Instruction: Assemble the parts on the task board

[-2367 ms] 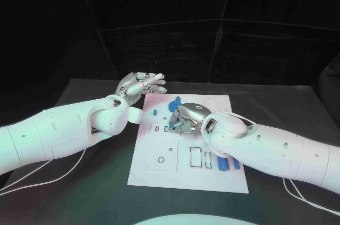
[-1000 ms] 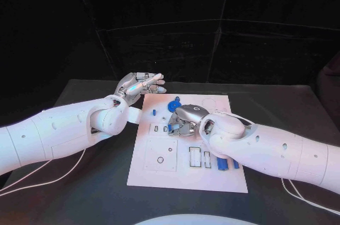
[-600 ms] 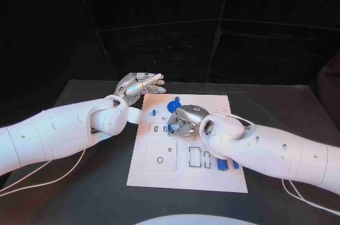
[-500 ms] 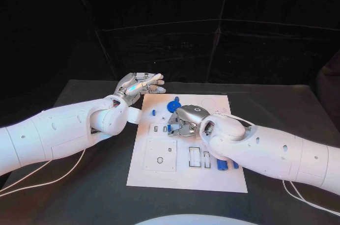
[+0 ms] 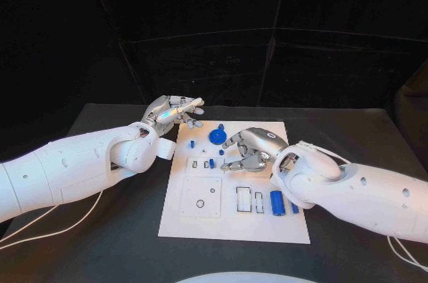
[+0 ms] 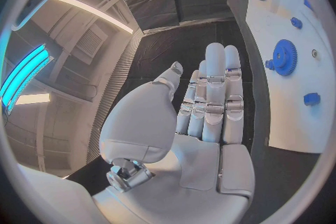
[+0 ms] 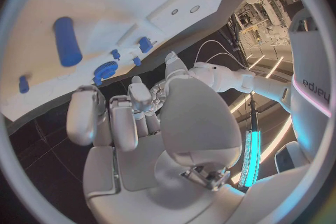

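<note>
- Board (image 5: pixel 234 227) flat on the black table (image 5: pixel 89 233), white, long side running away from the robot.
- Left hand (image 5: pixel 172 112) up off the table just past the board's far left corner, fingers (image 6: pixel 215 95) laid straight and pressed side by side, thumb alongside, nothing gripped, nothing touched.
- Right hand (image 5: pixel 252 148) hovering over the board's middle, fingers (image 7: pixel 115 117) loosely curled and a little apart, palm bare, no part caught in it.
- Those right fingertips are clear of the board surface.
- Blue gear (image 5: pixel 217 135) lying on the far part of the board, between the two hands, apart from both.
- Small blue pegs (image 5: pixel 192 143) near the gear, another one (image 5: pixel 211 163) standing beside the slots just left of the right hand.
- Blue cylinder (image 5: pixel 278 202) lying on the near right part of the board, close beside the right forearm, a shorter blue piece (image 5: pixel 294 207) next to it.
- Same cylinder (image 7: pixel 67 40) plain on the white surface in the right wrist view, well clear of the fingers.
</note>
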